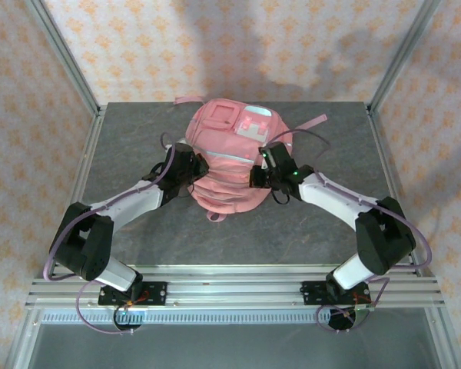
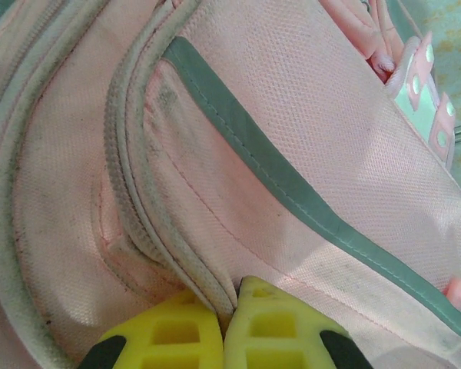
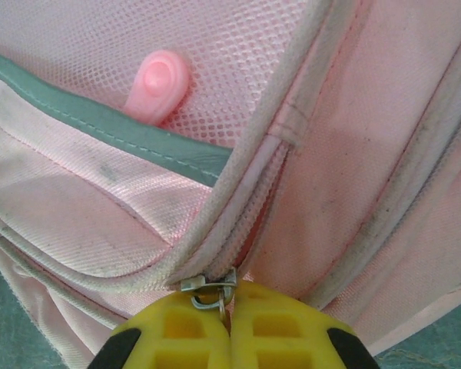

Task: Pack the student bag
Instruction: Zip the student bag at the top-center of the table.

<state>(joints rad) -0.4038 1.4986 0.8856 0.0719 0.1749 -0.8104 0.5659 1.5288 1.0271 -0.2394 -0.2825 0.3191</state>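
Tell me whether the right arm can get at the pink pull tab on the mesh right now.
Probably not yet. The pink pull tab lies close on the student bag's mesh, uncovered, but the right fingers are shut on the metal zip slider and would have to let go first.

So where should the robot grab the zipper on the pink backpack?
By the small metal zip slider, where the student bag's two piped edges meet. It is thin and sticks out, so come from the bag's right side, in line with the zip, as the right gripper appears to.
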